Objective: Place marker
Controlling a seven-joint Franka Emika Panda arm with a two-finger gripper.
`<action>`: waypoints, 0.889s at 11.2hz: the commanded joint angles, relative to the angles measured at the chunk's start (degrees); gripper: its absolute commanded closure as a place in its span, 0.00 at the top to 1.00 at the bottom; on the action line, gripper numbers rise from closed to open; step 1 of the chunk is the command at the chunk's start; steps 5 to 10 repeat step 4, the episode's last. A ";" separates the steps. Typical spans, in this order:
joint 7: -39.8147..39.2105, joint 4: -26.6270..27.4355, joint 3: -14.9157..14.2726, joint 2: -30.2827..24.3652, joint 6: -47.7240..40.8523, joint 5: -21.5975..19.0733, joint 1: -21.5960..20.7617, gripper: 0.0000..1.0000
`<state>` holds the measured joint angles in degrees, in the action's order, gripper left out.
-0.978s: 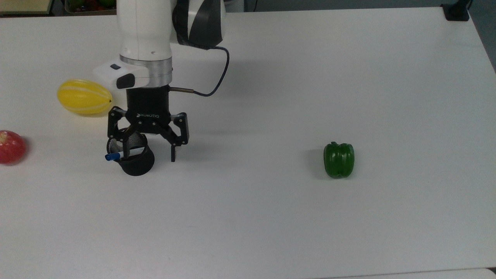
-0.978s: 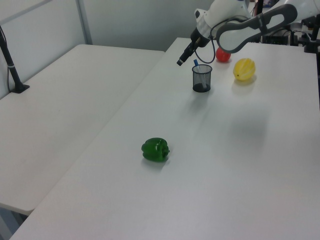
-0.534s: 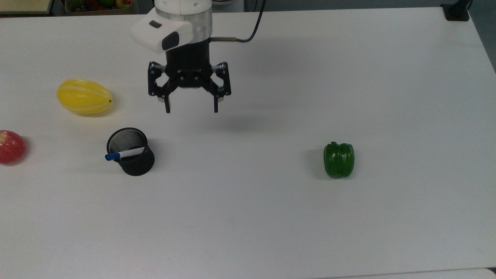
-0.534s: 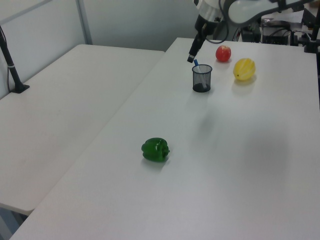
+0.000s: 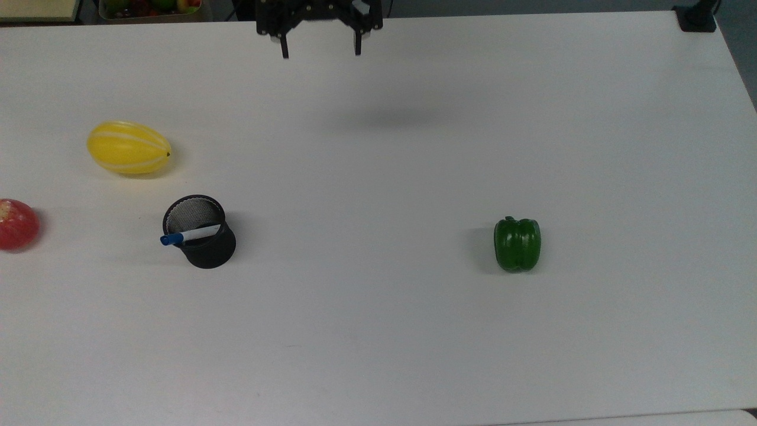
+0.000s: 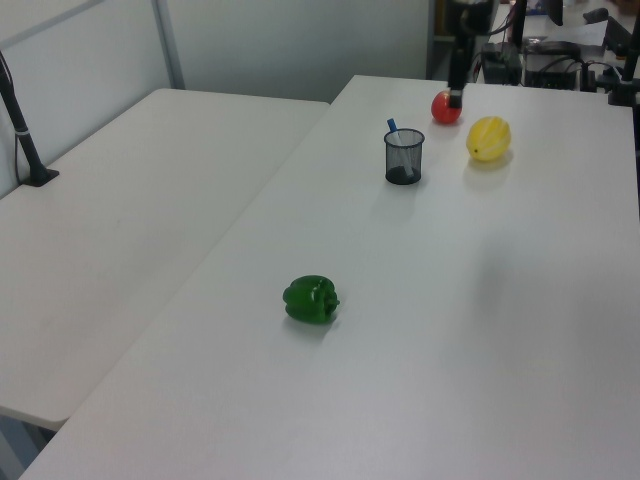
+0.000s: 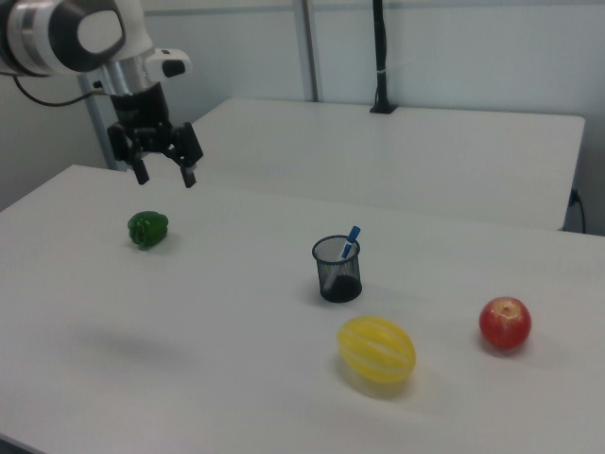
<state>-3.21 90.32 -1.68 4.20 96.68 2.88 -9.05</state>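
marker in mesh cup, gripper raised and empty

while the marker [image 5: 188,235] leans inside the black wire-mesh cup [image 5: 201,232], its blue cap pokes over the rim toward the top view's left and the smooth white barrel slants down into the cup. cup is round, open-topped, fine mesh wall, standing upright on the matte white table [image 5: 414,331]. gripper [image 5: 319,44] hangs well apart from the marker, high over the table near the top view's upper edge; both black fingers spread wide, nothing between them. right view puts the gripper [image 7: 163,172] above the glossy, lobed green pepper [image 7: 148,229]. yellow oval melon with pale stripes [image 5: 129,148] lies near the cup; red apple [image 5: 18,224] sits at the top view's left edge.
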 commanded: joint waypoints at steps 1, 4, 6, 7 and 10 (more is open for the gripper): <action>-0.22 2.23 -1.13 -4.37 -6.14 0.20 -0.88 1.00; -0.13 1.97 -1.13 -4.38 -7.64 0.20 -0.88 1.00; -0.13 1.97 -1.13 -4.38 -7.64 0.20 -0.88 1.00; -0.13 1.97 -1.13 -4.38 -7.64 0.20 -0.88 1.00; -0.13 1.97 -1.13 -4.38 -7.64 0.20 -0.88 1.00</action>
